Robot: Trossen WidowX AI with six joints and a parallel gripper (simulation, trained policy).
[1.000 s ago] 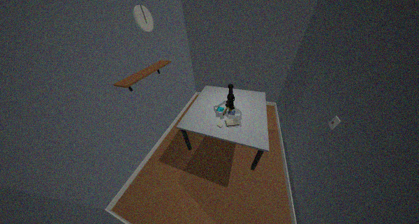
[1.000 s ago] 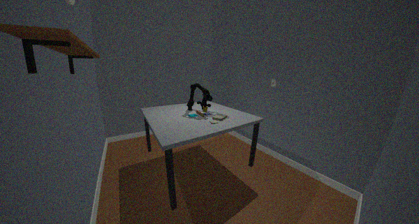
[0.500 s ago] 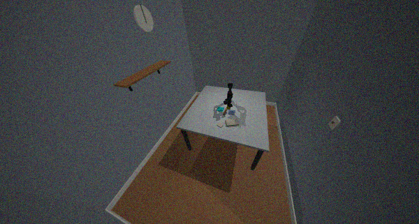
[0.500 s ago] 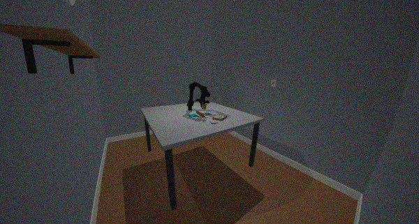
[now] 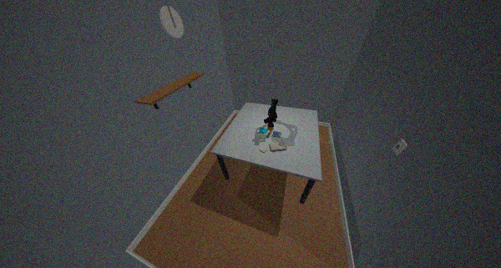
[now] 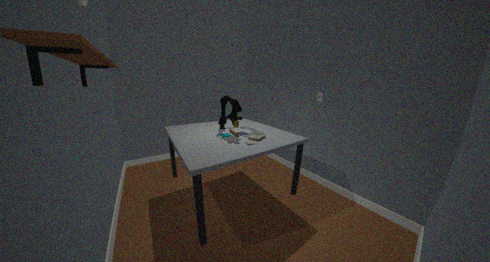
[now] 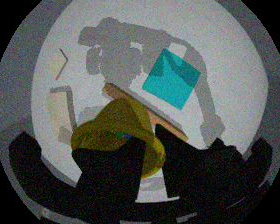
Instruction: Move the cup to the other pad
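One yellow cup (image 5: 270,128) (image 6: 236,124) (image 7: 133,111), at the lower centre of the wrist frame. Two pads: one turquoise (image 5: 263,131) (image 6: 225,135) (image 7: 173,82), upper right there, one blue (image 5: 276,134) (image 6: 242,133), right of centre in the top frame. One wooden bar (image 5: 268,134) (image 6: 233,133) (image 7: 163,123) at the wrist frame's centre. Two cream pieces on its left: one larger (image 5: 277,146) (image 6: 257,136) (image 7: 59,112), one smaller (image 5: 263,149) (image 6: 250,143) (image 7: 57,65).
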